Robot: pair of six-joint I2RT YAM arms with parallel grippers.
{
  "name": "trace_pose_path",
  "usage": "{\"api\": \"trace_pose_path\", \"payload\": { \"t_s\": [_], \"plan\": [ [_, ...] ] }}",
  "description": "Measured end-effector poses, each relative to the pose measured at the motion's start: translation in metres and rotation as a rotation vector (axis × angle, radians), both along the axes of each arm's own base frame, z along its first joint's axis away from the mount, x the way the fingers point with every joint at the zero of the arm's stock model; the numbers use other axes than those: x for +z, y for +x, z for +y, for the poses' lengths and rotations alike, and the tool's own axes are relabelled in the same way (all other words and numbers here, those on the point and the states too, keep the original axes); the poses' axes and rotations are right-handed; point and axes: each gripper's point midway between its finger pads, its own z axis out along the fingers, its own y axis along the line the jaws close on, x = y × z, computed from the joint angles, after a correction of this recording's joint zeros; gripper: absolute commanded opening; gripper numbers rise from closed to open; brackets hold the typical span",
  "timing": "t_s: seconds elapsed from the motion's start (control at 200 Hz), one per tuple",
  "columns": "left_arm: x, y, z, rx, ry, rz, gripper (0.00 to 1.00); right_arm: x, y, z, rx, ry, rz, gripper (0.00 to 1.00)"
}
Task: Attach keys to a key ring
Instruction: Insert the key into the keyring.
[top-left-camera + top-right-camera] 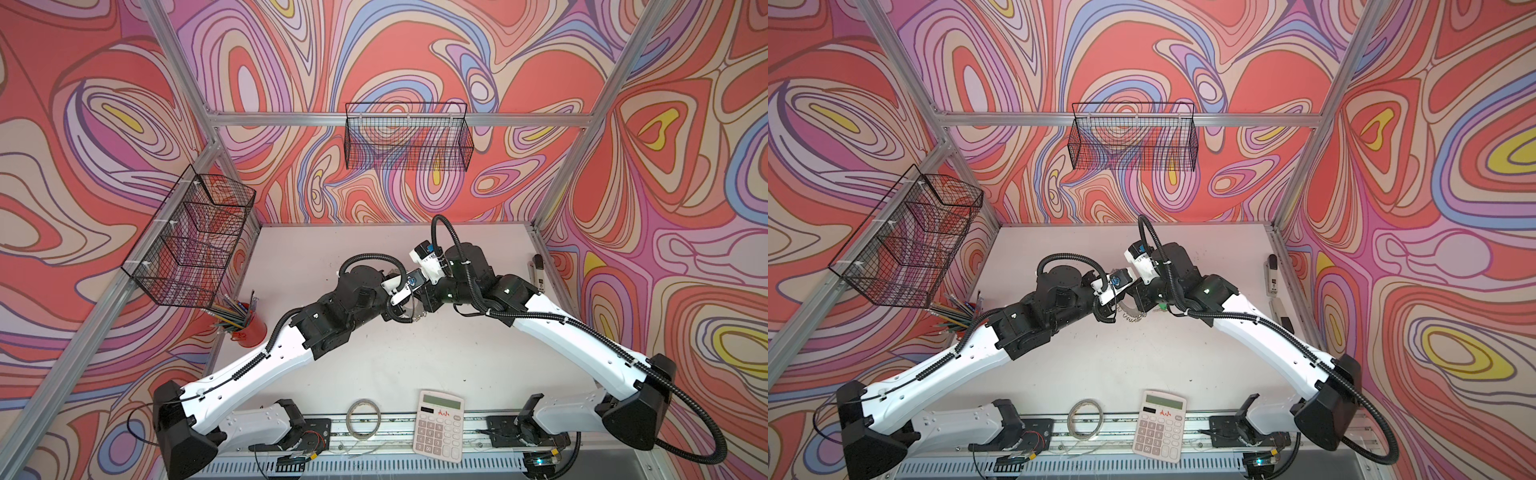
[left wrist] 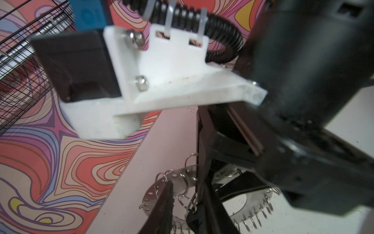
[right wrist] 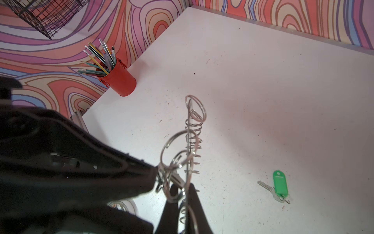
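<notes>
The step in hand seems to be to hang the black-tag key [image 2: 193,219] on one of the small wire rings at the rim of the key ring [image 2: 150,197]. The key ring is held above the middle of the desk [image 1: 374,365], at 12 o'clock from the calculator [image 1: 440,428].

The right hand [image 3: 182,190] is closed on the edge of the disc. The left hand [image 3: 153,178] meets it from the 9 o'clock side. Its fingers stand a little apart, with the black tag and some wire rings between them. I cannot tell if they grip already.

To do it well, I think the right hand should hold the disc firm, without turning. The left hand should close only on the key or its tag, not on the neighbour rings, which tangle easily. The movements must be small, because the two hands are very near to each other.

The count:
- **Keys:** two. The second is the green-tag key [image 3: 280,185], which lies flat on the desk, just beside the key ring at 3 o'clock in a top view.
- **Key ring:** one, with wire rings too many to count.
- **Other things:** one red pencil cup [image 3: 121,83] at 9 o'clock, one calculator, one thin hoop [image 1: 365,417] and two wire baskets [image 1: 409,137] on the walls.
</notes>
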Motion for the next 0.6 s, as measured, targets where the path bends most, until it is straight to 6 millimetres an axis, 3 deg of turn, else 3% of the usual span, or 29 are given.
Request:
{"api": "trace_pose_path", "payload": {
  "t_s": [0.326,0.601],
  "plan": [
    [0.002,0.003,0.0,0.002,0.031,-0.049,0.27,0.001,0.003,-0.001,-0.014,0.001,-0.005,0.0],
    [-0.009,0.004,0.006,0.03,0.051,-0.041,0.27,0.001,0.002,0.0,-0.01,0.003,-0.003,0.0]
  ]
}}
